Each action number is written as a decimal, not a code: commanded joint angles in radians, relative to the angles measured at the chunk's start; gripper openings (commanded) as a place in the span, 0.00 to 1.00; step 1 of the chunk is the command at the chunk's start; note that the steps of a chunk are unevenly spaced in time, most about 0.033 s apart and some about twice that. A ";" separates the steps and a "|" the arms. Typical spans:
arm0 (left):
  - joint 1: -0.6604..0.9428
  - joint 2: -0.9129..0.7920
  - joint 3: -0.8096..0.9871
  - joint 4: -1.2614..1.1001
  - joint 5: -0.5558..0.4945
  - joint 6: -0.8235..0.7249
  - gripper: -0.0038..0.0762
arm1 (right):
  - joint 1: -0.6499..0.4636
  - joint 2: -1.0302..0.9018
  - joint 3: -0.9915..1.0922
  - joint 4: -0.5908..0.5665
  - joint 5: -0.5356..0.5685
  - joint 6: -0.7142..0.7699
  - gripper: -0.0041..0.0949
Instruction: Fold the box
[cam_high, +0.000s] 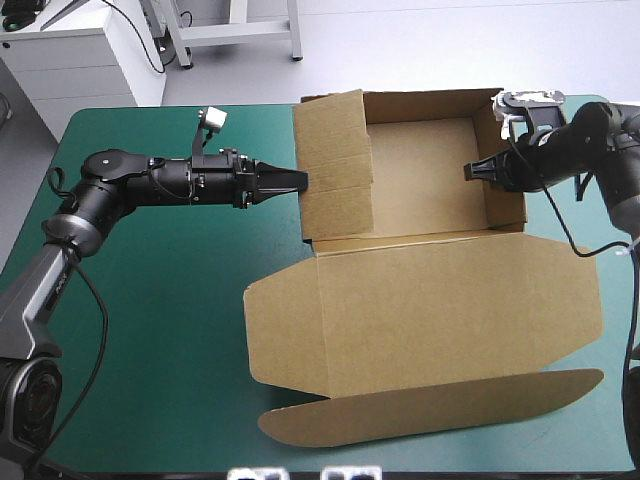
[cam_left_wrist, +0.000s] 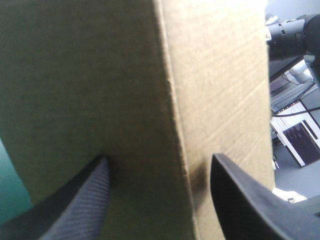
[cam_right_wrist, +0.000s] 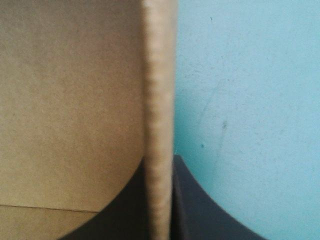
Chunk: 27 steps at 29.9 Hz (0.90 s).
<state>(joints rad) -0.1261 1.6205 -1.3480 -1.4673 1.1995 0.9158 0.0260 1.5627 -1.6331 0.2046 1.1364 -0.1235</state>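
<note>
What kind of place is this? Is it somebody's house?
Probably not a house. It looks like a robot lab or workshop. A robot's left arm and right arm reach in from either side to work on a brown box, which lies half folded on a teal-green table.

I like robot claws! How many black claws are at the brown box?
2. The left gripper is at the box's left wall, open; the right gripper is shut on its right wall. None seem hidden.

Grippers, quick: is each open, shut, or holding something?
Left gripper: open, nothing between its tips.
Right gripper: shut on the box's right wall.
</note>
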 joint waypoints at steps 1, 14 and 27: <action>-0.010 -0.047 -0.050 -0.106 0.095 0.005 0.67 | 0.003 -0.044 -0.033 0.027 -0.049 0.030 0.03; -0.010 -0.047 -0.240 0.217 0.038 -0.244 0.67 | 0.068 -0.044 -0.033 0.019 -0.105 0.089 0.03; -0.255 -0.047 -0.414 0.797 -0.193 -0.620 0.67 | 0.068 -0.044 -0.033 0.069 -0.124 0.108 0.03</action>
<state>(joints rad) -0.3303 1.6197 -1.7127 -0.7174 1.0840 0.3636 0.0933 1.5636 -1.6331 0.2015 1.0663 -0.0323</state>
